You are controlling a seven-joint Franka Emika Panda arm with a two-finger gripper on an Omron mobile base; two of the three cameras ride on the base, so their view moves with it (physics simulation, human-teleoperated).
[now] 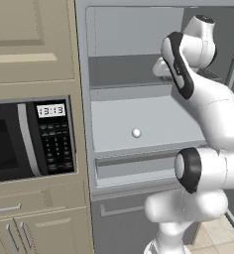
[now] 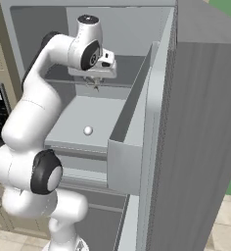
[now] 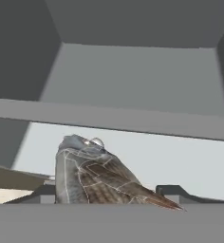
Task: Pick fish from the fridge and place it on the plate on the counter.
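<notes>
The fridge (image 1: 134, 34) stands open and my arm reaches onto its upper shelf. The fish (image 3: 92, 178), a dull grey-brown lump with a tapering tail, lies close in front of the hand camera. My gripper (image 3: 107, 192) has one dark fingertip (image 3: 173, 191) on either side of it, against its flanks, and holds it clear of the shelf. From the right base view the gripper (image 2: 95, 80) points down at the shelf's front edge with the small dark fish (image 2: 94, 85) under it. The plate and the counter are out of view.
A small white ball (image 1: 136, 132) rests on the wide lower shelf (image 2: 88, 117). The open fridge door (image 2: 196, 147) stands tall on the right. A black-fronted microwave (image 1: 29, 139) sits in beige cabinets to the left. A drawer (image 1: 134, 166) lies under the shelf.
</notes>
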